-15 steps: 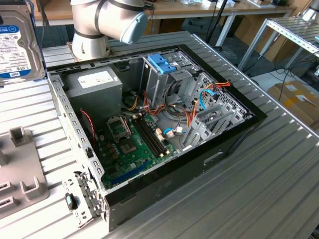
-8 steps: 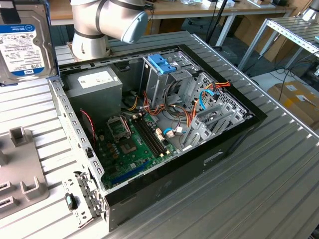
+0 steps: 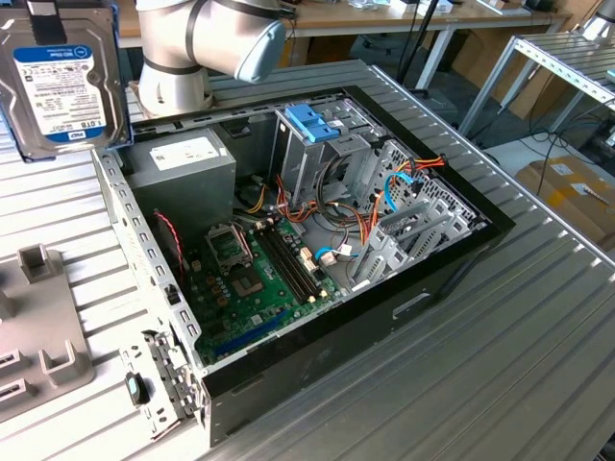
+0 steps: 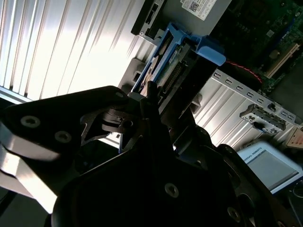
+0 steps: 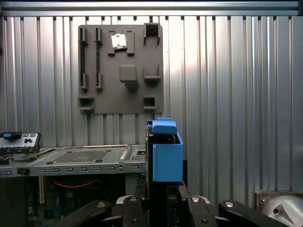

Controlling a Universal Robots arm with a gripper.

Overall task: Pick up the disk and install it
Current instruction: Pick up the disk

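Observation:
The disk (image 3: 60, 82) is a grey metal drive with a blue-and-white label in a bright blue carrier. It hangs above the table at the exterior view's far upper left, beyond the open computer case (image 3: 452, 259). My gripper (image 5: 163, 201) is shut on the disk (image 5: 165, 153), which stands edge-on between the dark fingers (image 5: 130, 204). In the second wrist view the gripper (image 4: 150, 97) clamps the disk (image 4: 177, 59) at one end, and the carrier's blue tab points toward the case.
A bare blue bracket (image 3: 312, 120) sits on the drive cage inside the case. A grey box with a white sticker (image 3: 183, 158) fills the case's back corner. A grey fixture plate (image 3: 38, 336) lies on the ribbed table (image 3: 500, 384). The arm's base (image 3: 173, 77) stands behind the case.

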